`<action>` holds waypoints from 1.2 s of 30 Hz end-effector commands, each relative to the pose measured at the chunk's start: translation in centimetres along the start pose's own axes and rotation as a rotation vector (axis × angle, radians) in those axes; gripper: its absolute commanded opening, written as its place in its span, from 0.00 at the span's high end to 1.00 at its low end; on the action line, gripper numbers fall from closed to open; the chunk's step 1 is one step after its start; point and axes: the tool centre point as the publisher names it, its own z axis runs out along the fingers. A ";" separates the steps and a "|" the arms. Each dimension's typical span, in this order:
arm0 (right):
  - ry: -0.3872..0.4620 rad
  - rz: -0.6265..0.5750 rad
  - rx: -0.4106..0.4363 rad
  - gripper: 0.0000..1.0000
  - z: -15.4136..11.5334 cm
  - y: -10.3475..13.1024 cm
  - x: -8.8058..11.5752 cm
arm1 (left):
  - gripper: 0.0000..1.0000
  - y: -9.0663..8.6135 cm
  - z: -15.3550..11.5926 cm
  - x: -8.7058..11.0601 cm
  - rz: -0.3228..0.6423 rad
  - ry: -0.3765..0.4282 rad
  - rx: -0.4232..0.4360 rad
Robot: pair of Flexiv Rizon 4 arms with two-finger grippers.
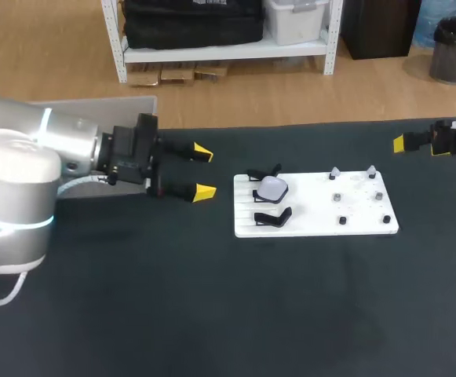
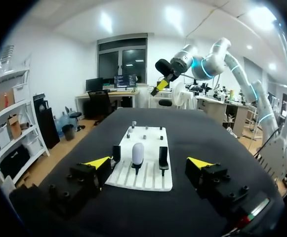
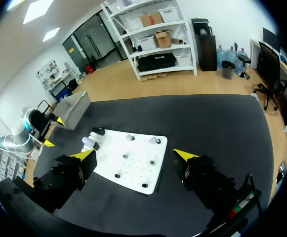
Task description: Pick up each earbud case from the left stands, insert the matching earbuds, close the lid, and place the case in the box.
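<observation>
A white earbud case [image 1: 273, 187] stands on a black stand at the left end of the white board [image 1: 314, 224]; black stands [image 1: 273, 217] flank it on either side. Two small earbuds [image 1: 335, 173] [image 1: 371, 170] sit on pegs near the board's far right. My left gripper [image 1: 204, 171] hangs open just left of the board, nothing between its fingers. In the left wrist view the case [image 2: 138, 154] is straight ahead of that gripper [image 2: 148, 163]. My right gripper [image 1: 420, 145] is open, off past the board's far right corner. From its wrist, the right gripper [image 3: 134, 154] looks down on the board [image 3: 133, 170] and case [image 3: 89, 143].
A grey box [image 1: 94, 106] sits at the table's back left, behind my left arm; it also shows as the box [image 3: 74, 103] in the right wrist view. Several small black pegs [image 1: 342, 221] dot the board's right half. Dark tabletop spreads in front of the board.
</observation>
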 end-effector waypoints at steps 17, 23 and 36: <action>0.001 -0.001 -0.001 0.00 0.0 -0.1 0.0 | 0.00 3.6 8.1 2.1 0.003 0.084 0.040; 0.001 -0.001 -0.001 0.00 0.0 -0.1 0.0 | 0.00 3.4 9.6 2.1 0.000 0.089 0.056; 0.001 -0.001 -0.001 0.00 0.0 -0.1 0.0 | 0.11 3.5 11.9 2.9 -0.011 0.099 0.069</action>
